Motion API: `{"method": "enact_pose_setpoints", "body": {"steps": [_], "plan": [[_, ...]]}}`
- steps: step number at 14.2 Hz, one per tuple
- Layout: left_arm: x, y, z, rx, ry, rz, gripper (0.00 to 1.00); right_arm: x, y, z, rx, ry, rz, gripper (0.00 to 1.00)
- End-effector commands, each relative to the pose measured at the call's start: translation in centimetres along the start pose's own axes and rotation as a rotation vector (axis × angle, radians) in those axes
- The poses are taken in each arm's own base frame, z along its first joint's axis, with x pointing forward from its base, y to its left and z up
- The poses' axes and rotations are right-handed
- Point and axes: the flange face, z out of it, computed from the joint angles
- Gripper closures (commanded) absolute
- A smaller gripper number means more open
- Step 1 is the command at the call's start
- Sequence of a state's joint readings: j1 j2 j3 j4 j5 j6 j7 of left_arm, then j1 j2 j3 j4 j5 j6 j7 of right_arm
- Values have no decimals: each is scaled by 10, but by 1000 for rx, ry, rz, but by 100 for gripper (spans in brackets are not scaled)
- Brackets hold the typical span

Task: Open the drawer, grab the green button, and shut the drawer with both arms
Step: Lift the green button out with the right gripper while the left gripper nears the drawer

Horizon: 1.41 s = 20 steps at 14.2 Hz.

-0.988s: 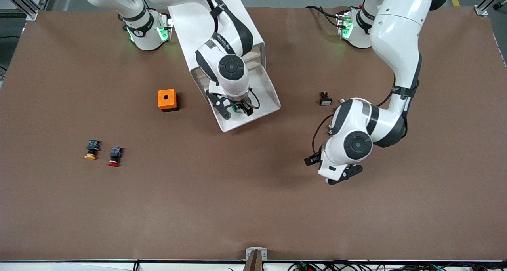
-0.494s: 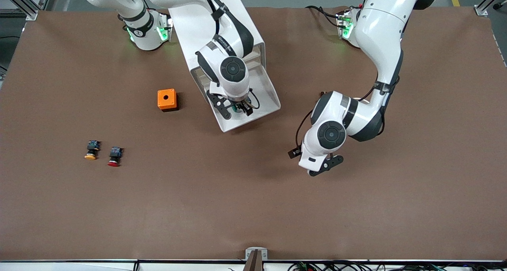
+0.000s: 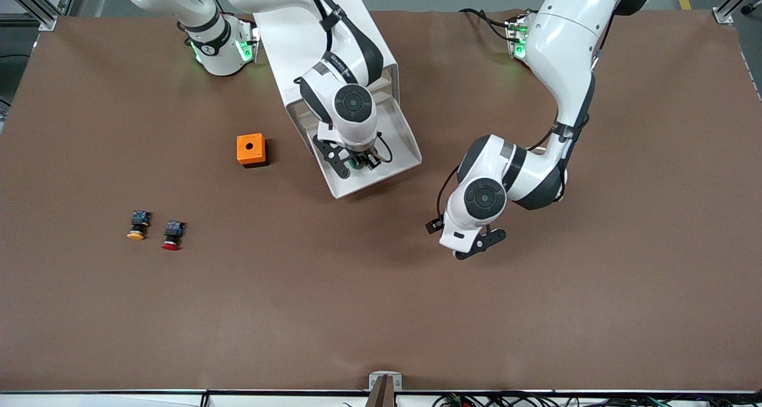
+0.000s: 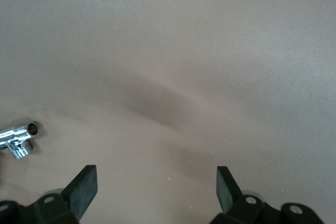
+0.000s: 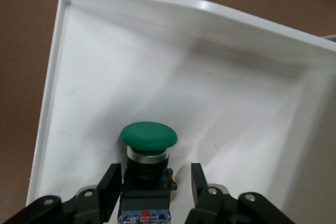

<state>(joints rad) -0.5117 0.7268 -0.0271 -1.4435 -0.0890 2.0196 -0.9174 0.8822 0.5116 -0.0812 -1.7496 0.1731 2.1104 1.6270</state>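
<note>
The drawer [image 3: 397, 157] is pulled out of the white cabinet [image 3: 280, 50], which the right arm partly hides. The green-capped button [image 5: 148, 135] lies in the drawer tray [image 5: 52, 77]; a little green shows in the front view [image 3: 355, 163]. My right gripper [image 3: 361, 162] is down in the drawer, open, its fingers [image 5: 109, 184] either side of the button's black body; it also shows in the right wrist view [image 5: 156, 183]. My left gripper [image 3: 474, 247] is open and empty over bare table, off the drawer's front toward the left arm's end; it shows in the left wrist view [image 4: 156, 188].
An orange box [image 3: 250, 150] with a round hole stands beside the drawer toward the right arm's end. A yellow-capped button [image 3: 137, 225] and a red-capped button [image 3: 172, 235] lie nearer the camera. A small chrome fitting [image 4: 18, 137] lies on the brown table.
The left arm has swung toward the drawer, carrying its open gripper closer to the drawer's front. The right gripper has stayed in the drawer around the green button.
</note>
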Motion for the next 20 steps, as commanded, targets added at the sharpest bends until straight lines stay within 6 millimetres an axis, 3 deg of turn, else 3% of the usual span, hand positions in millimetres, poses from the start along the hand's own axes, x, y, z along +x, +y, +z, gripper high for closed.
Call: {"method": "enact_pose_setpoints", "body": {"steps": [1, 6, 8, 11, 14, 16, 20], "plan": [[-8, 6, 1, -3, 13, -28, 0, -5, -1, -5, 12, -7, 1, 88], [-33, 24, 10, 10, 13, -28, 0, -2, -7, -24, 22, -14, 1, 90], [-39, 28, 9, 4, 17, -19, 0, 9, -10, -55, -25, -13, 6, 90], [-57, 42, 14, -4, 28, 12, 0, 54, -8, -107, -94, -38, -57, 90], [-69, 49, 16, -42, -12, -30, 0, 132, 11, -152, -93, -87, -188, 90], [-95, 63, 16, -42, -13, -31, 0, 190, 27, -165, -90, -120, -290, 90], [-128, 78, 17, -38, -9, -24, 0, 310, 66, -177, -78, -125, -527, 90]]}}
